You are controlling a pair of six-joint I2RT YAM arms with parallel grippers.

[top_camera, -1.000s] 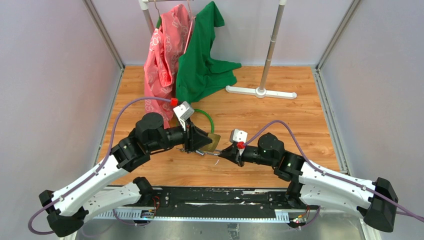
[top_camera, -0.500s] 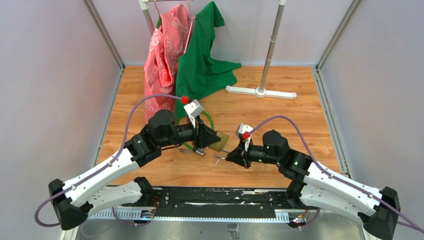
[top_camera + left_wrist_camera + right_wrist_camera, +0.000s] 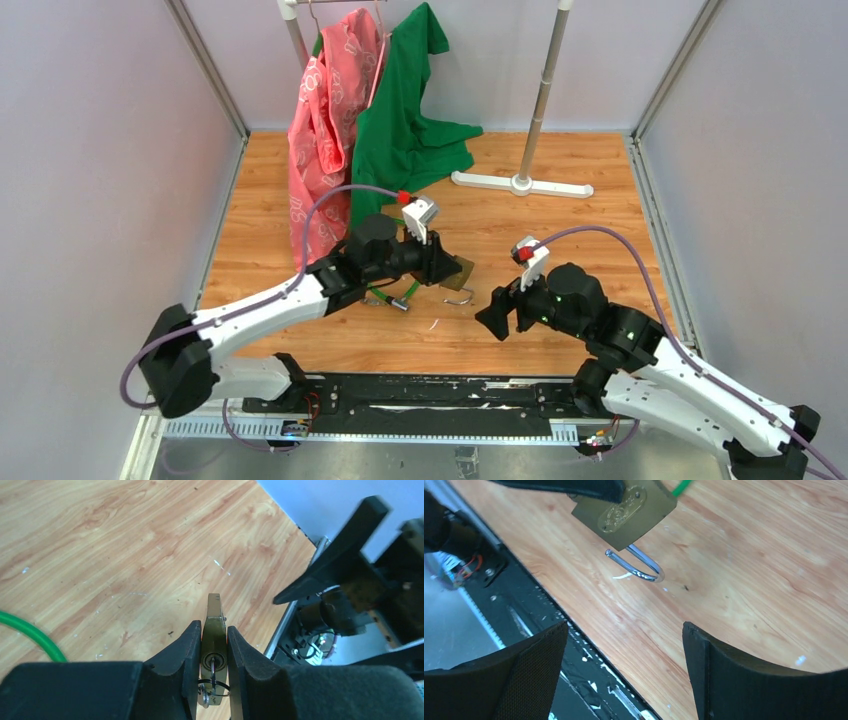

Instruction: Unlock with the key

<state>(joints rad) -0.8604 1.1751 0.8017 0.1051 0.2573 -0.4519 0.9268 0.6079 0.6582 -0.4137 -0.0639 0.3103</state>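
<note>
A brass padlock (image 3: pixel 214 630) is clamped between the fingers of my left gripper (image 3: pixel 214 626), which is shut on its body. A silvery key (image 3: pixel 212 666) sits in the keyhole, with a thin ring and another small key hanging from it. The padlock (image 3: pixel 624 512) also shows in the right wrist view, where its steel shackle (image 3: pixel 639 567) is sprung open and one end is free. From above, the left gripper (image 3: pixel 440 265) holds the padlock (image 3: pixel 460 272) well above the table. To the right of it my right gripper (image 3: pixel 495 318) is open and holds nothing.
A green cable lock (image 3: pixel 405 290) lies under the left arm. Pink (image 3: pixel 325 120) and green (image 3: pixel 405 120) garments hang from a rack whose white base (image 3: pixel 520 184) stands at the back. A black rail (image 3: pixel 420 390) runs along the near edge.
My right gripper has let go, opened wide and drawn back to the right. The left arm has carried the padlock to the right, and its shackle now hangs open.
</note>
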